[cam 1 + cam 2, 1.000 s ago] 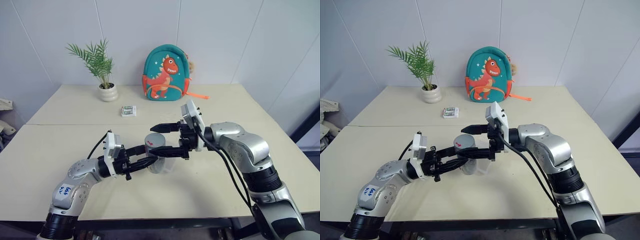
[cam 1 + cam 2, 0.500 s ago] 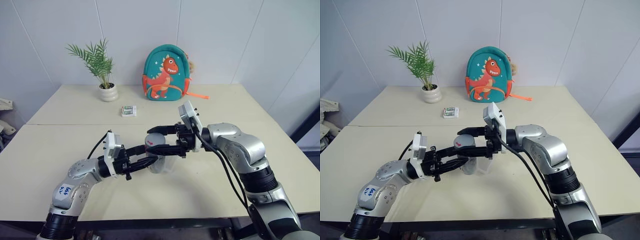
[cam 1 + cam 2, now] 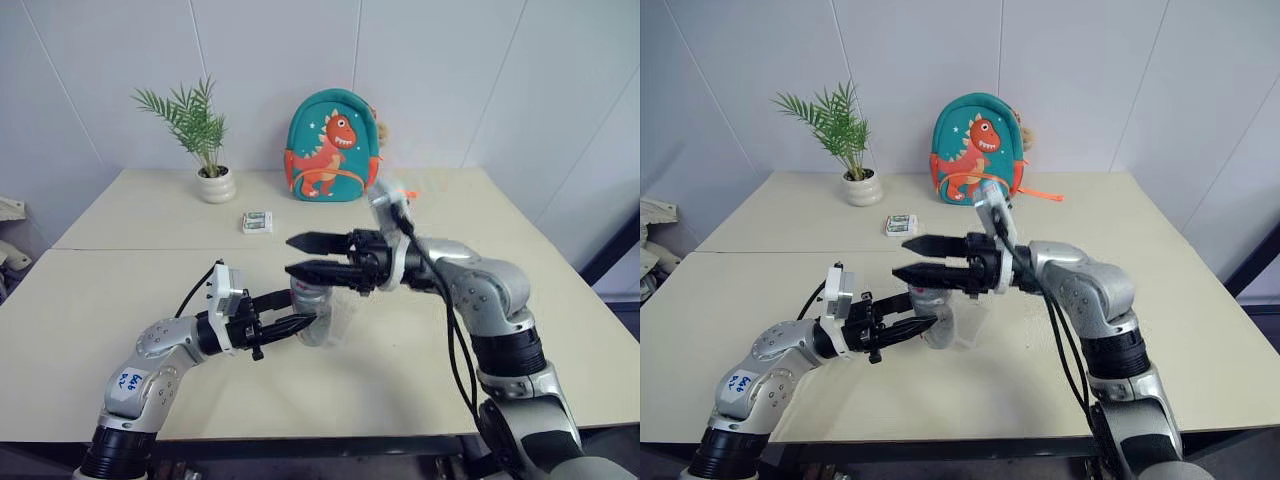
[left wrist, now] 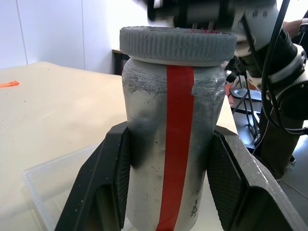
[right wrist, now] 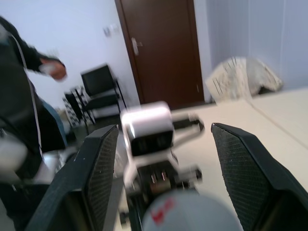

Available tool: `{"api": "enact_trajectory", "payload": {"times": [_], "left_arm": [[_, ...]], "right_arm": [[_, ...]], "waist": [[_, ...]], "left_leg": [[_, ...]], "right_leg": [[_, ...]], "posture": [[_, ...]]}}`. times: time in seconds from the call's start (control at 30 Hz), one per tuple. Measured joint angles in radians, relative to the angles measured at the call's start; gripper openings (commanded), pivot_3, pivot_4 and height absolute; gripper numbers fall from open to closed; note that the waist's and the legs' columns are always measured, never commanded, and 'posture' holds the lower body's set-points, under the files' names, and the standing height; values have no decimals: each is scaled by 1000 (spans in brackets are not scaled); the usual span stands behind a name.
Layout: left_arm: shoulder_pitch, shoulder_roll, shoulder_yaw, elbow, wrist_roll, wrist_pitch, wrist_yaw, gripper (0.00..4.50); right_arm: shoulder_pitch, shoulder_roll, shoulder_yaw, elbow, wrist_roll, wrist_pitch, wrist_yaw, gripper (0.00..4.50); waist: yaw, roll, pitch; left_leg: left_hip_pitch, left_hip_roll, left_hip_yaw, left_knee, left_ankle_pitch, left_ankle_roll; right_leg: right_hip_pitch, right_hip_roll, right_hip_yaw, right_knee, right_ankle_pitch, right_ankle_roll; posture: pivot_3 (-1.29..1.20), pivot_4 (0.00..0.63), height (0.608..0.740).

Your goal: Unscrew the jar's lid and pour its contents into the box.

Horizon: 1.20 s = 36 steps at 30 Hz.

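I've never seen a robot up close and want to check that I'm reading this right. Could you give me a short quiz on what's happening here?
1. True or false: the lid is already off the jar.
2. What grips the jar? A: the left tool. B: a person's hand. C: nothing.
3. What stands beside the plant at the far edge of the table?

Key
1. False: the lid sits on the jar.
2. A
3. A teal backpack with a dinosaur on it.
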Motion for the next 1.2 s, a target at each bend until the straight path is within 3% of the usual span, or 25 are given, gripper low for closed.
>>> {"api": "enact_trajectory", "payload": {"times": [0.33, 0.53, 1.2], "left_arm": [[3, 0, 0, -1, 0, 0, 7, 1882], [3, 0, 0, -1, 0, 0, 7, 1882], [3, -1, 0, -4, 0, 1, 16, 1882]], "right_arm": [[15, -79, 14, 27, -59, -42, 9, 3209], [34, -84, 95, 24, -138, -104, 41, 4422], [51, -88, 179, -7, -232, -174, 99, 4422]], "waist": [[-2, 0, 0], [-1, 0, 0], [-1, 0, 0]], "left_leg": [[0, 0, 0, -1, 0, 0], [0, 0, 0, 0, 0, 0], [0, 0, 0, 0, 0, 0]], "right_leg": [[0, 0, 0, 0, 0, 0], [0, 0, 0, 0, 0, 0], [0, 0, 0, 0, 0, 0]], "posture": [[0, 150, 740], [0, 150, 740], [0, 150, 740]]}}
